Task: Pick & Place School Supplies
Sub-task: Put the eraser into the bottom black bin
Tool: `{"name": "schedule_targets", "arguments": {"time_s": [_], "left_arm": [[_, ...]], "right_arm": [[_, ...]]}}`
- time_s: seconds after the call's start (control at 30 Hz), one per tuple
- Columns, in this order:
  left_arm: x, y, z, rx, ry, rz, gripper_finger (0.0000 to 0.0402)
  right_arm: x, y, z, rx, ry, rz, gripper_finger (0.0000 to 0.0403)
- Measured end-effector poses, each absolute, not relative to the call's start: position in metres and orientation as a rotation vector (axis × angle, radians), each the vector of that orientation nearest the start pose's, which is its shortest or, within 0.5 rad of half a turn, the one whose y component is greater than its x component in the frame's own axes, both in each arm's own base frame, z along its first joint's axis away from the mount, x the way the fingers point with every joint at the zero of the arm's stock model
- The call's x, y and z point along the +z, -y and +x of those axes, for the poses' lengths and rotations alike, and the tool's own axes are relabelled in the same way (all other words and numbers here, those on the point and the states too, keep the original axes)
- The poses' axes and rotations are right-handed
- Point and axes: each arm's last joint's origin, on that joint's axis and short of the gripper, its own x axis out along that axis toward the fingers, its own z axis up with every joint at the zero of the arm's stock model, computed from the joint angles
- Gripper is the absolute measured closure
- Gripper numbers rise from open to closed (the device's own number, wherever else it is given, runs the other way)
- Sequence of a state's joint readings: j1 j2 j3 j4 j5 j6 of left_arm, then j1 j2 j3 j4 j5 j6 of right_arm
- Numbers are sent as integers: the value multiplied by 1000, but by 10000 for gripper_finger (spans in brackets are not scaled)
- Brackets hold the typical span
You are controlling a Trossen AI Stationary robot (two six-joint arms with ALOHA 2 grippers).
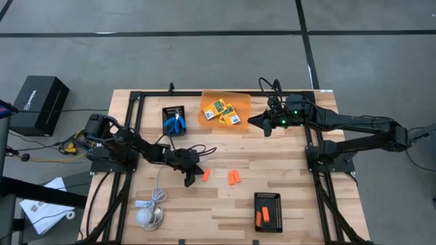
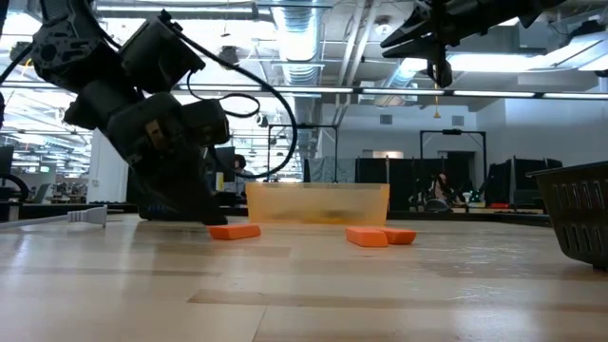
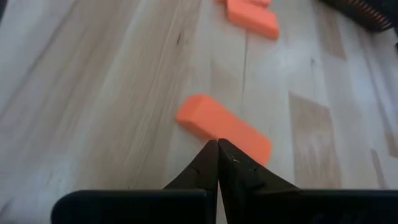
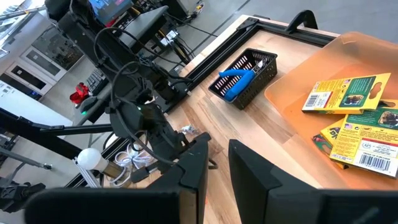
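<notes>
My left gripper (image 1: 191, 179) (image 3: 217, 146) is low on the table, shut, its tips at the side of one orange stick (image 1: 206, 175) (image 3: 224, 127) that lies flat. Two more orange sticks (image 1: 234, 178) (image 2: 380, 236) lie just to the right of it. My right gripper (image 1: 253, 122) (image 4: 217, 169) hovers open above the table, right of the translucent orange tray (image 1: 208, 102) that holds the yellow-and-green crayon boxes (image 1: 223, 112) (image 4: 351, 115). The blue-handled scissors (image 1: 176, 124) (image 4: 239, 84) lie in a black tray near the far edge. My left gripper's shut fingertips (image 3: 208, 158) come slanting down from the table's left at the orange stick's long side (image 3: 214, 134), across its length. The stick lies flat on the wood. Whether the tips touch it or stop just short, I cannot tell.
A second black tray (image 1: 268, 199) near the near edge holds orange sticks (image 1: 262, 218). A white cable with a round puck (image 1: 150, 214) lies near the near left corner. A black frame runs around the table. Bare wood lies between the sticks and the orange tray.
</notes>
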State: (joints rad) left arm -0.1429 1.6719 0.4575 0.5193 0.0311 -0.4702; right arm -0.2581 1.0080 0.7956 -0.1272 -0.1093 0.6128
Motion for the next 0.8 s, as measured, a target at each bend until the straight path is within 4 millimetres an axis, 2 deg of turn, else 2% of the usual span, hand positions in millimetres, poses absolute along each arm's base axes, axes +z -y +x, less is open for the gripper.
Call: {"name": "schedule_targets", "arguments": {"time_s": [0.5, 0.8], "left_arm": [[100, 39, 263, -16, -666, -417, 401], [92, 40, 264, -43, -699, -427, 401]], "right_arm": [[302, 54, 216, -245, -280, 665, 346], [302, 54, 216, -245, -280, 665, 346]]}}
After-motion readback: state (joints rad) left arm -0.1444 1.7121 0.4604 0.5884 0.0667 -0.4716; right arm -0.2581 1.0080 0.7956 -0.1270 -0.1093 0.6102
